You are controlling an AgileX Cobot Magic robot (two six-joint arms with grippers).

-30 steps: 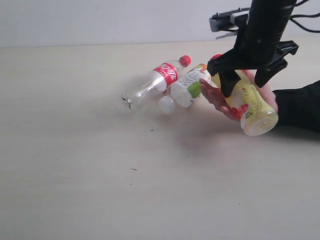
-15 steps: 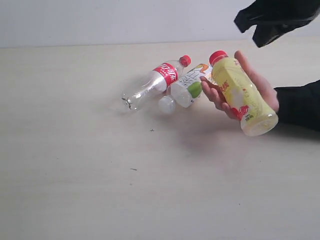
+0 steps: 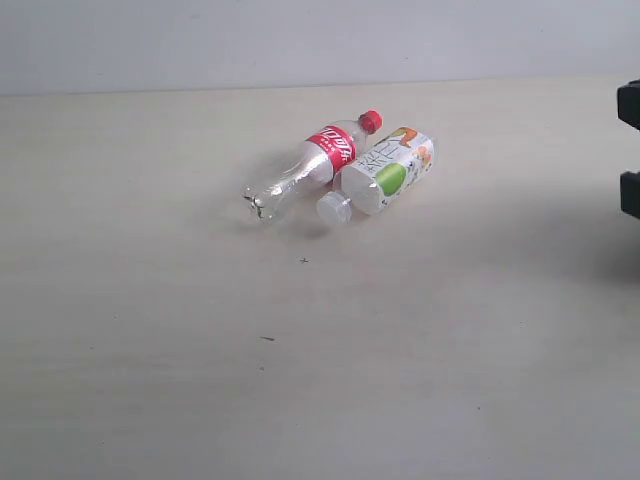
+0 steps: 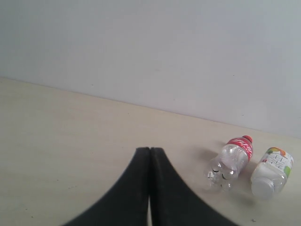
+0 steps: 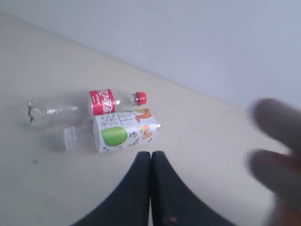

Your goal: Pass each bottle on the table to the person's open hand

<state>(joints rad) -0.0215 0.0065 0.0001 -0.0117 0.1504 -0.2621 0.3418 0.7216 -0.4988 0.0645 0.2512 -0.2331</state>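
The clear red-label bottle (image 3: pixel 310 166), seemingly empty, lies on the table (image 3: pixel 200 360) touching the fruit-label bottle (image 3: pixel 386 172), contents unclear. The left gripper (image 4: pixel 150 150) and right gripper (image 5: pixel 151 154) are both pinched together, empty.

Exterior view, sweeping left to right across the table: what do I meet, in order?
red-labelled clear bottle, lying on its side → white fruit-label bottle, lying right beside it → dark robot part cut off at the right edge
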